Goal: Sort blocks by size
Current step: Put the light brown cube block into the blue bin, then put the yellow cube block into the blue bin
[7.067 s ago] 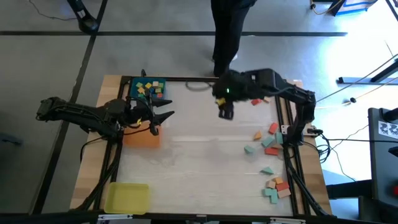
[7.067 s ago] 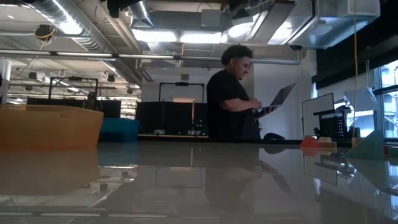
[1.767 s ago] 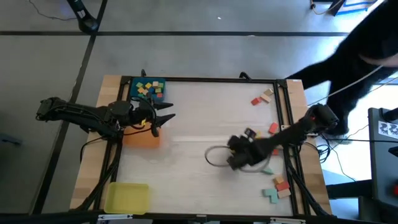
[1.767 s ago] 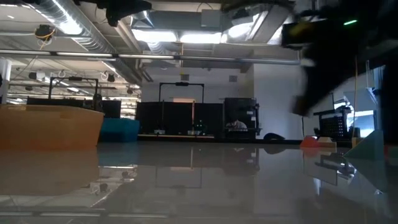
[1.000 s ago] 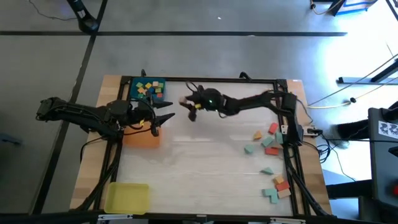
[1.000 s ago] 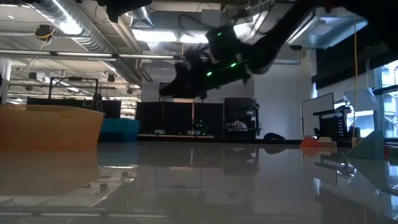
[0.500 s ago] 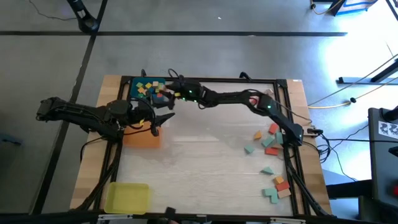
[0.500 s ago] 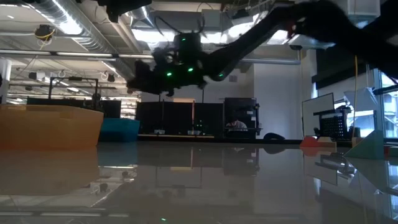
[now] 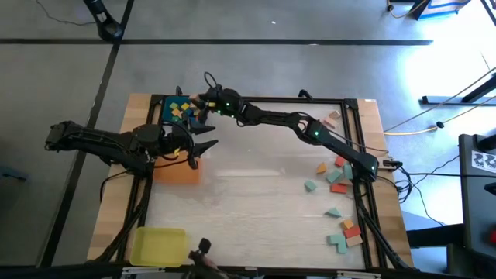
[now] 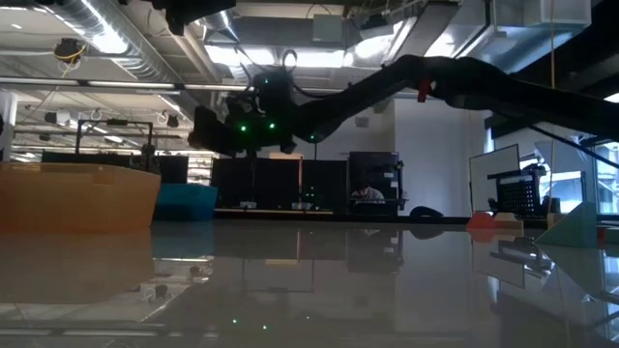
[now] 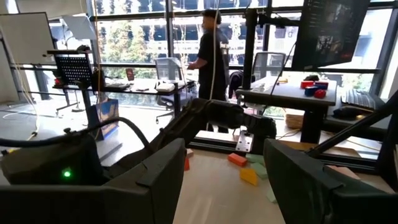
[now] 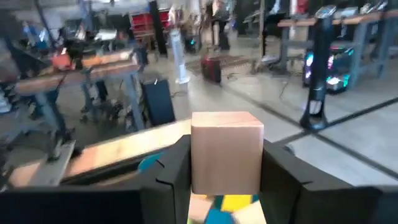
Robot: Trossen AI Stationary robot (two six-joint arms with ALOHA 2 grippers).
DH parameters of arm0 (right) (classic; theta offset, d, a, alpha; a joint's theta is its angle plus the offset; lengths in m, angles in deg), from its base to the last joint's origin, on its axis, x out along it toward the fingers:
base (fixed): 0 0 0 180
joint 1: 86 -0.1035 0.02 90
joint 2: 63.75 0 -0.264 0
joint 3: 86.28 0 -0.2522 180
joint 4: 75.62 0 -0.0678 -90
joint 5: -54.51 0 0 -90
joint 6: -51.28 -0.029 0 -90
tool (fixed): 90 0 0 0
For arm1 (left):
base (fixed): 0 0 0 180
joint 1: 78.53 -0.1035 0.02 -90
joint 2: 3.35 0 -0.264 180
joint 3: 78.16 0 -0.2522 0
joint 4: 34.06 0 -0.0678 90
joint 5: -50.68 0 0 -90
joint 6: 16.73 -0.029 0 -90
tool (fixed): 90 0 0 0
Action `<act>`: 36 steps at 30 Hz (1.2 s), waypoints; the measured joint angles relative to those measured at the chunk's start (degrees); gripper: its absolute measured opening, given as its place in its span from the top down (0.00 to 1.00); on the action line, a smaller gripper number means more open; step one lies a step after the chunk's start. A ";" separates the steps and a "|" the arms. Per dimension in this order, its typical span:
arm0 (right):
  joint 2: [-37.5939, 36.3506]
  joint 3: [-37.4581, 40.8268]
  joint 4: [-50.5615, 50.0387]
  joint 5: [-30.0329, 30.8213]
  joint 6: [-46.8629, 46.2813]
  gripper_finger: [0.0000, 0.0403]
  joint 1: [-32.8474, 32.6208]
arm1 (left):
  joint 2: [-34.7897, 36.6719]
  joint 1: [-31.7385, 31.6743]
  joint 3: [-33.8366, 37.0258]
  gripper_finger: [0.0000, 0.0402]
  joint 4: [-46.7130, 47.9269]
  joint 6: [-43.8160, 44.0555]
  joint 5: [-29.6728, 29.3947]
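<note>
One block (image 12: 227, 151), held in the right claw (image 9: 203, 105), had travelled to the blue tray (image 9: 167, 104) at the table's far-left corner; drop pending.

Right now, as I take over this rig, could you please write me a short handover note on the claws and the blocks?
Right claw: stretched across to the blue tray, shut on a pale wooden cube, not released.
Left claw: open, empty, over the orange tray.
Done: a batch of small blocks lies in the blue tray.
Left: the loose blocks along the table's right side; the yellow tray looks empty.
</note>
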 joint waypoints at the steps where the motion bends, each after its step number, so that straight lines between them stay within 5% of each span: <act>1: 0.04 0.40 0.90 0.50 -0.39 0.65 0.10 | 0.00 0.00 0.00 0.49 -0.02 -0.07 0.00; 11: -0.01 0.42 -0.07 3.87 0.41 0.58 0.76 | 0.00 -0.09 0.00 0.49 0.33 -0.12 -0.02; 22: -0.03 0.42 -1.00 2.95 0.28 0.39 0.68 | 0.00 -0.09 0.00 0.49 0.39 -0.09 -0.02; 36: -11.94 0.42 -18.36 3.40 6.60 0.41 2.55 | -0.02 0.48 0.04 0.49 0.87 0.12 -0.05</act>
